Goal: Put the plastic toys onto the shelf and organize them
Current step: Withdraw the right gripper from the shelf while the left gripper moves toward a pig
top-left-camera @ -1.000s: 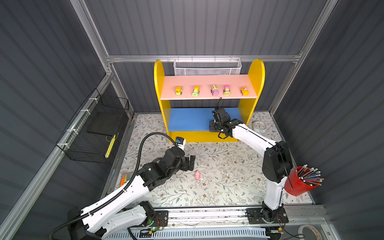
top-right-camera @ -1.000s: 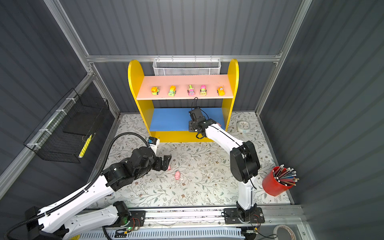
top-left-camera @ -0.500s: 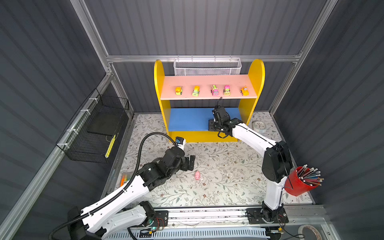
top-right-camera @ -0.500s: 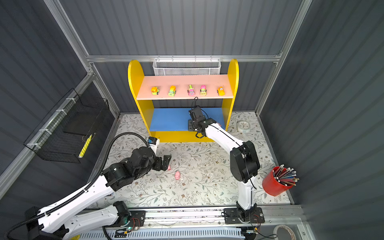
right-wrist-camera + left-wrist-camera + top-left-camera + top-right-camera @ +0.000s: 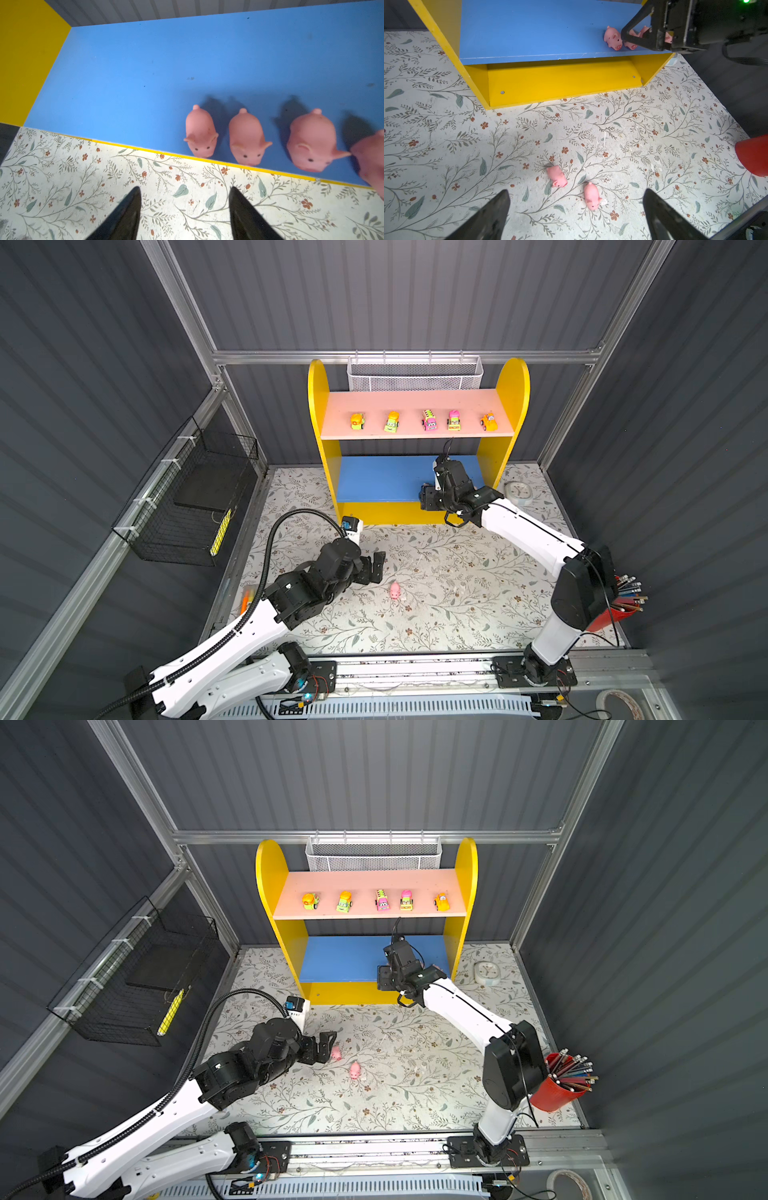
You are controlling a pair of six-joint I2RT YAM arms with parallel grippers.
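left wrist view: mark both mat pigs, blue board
pig nearer shelf (image 5: 557, 176), left wrist view, back
pig farther from shelf (image 5: 591, 196), left wrist view, back
blue board (image 5: 529, 31), left wrist view, bare middle

Five toy vehicles, four shelved pigs, two floor pigs.

The left arm is raised and extended forward, its left gripper with jaws spread wide and nothing between them. The right arm extends far forward from a raised elbow; the right gripper tilts downward, jaws parted and empty.
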